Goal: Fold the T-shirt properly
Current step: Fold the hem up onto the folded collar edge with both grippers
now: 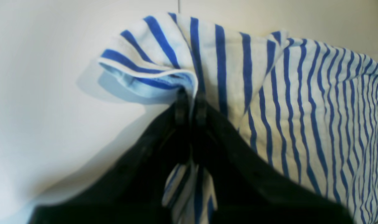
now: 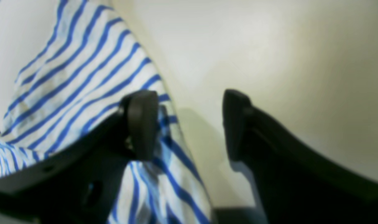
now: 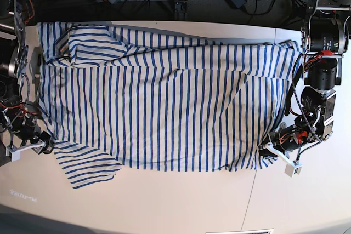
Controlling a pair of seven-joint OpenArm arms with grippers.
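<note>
Looking across the white table [image 3: 181, 201], the T-shirt [image 3: 164, 97] lies spread almost flat over its far half, collar end toward the right arm and bottom hem toward the left arm. One sleeve [image 3: 82, 168] sticks out from the shirt's near edge by the collar end, and the other appears doubled in over the shoulder at the shirt's far corner. As far as I can judge, the far long side has already been folded in over the body; the near long side and the crosswise fold are left to do.

The left gripper [image 1: 190, 107] sits at the shirt's near hem corner, its jaws pinched tight on a bunch of striped cloth, with a curl of hem lifted clear of the table. The right gripper [image 2: 189, 124] is just beside the shirt's near collar-end edge, jaws standing wide apart with a little of the cloth between them, not yet gripped; one fingertip [image 2: 140, 124] looks to be touching the cloth.

From the base camera both grippers are small and half lost among cables, and the collar is hard to pick out. The right wrist view is blurred.
</note>
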